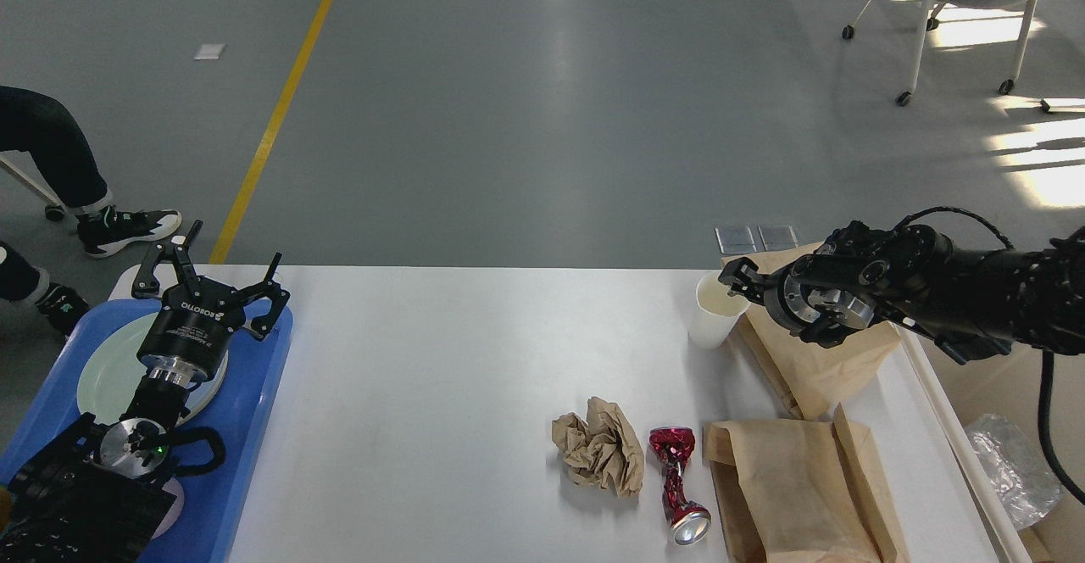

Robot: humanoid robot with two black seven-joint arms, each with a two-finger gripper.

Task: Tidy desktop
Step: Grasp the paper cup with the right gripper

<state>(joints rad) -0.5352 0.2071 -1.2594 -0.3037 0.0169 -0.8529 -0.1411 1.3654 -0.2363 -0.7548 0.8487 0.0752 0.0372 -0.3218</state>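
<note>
Left gripper (pixel 210 270), marked ROBOTIQ, hangs spread wide above the tray (pixel 254 427); the desktop (pixel 424 376) carries a paper wad (pixel 598 457), can (pixel 676 482), bags (pixel 792 487); right gripper (pixel 736 281) at the cup (pixel 712 326) rim, grip unclear

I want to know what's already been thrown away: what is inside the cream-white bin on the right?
In the bin, a crumpled clear plastic piece shows. A brown scrap sits at the bottom corner. The right arm covers the far part.

Cup (pixel 710 323) left of bag (pixel 818 359), can (pixel 678 485) right of crumpled paper (pixel 598 456)
</note>
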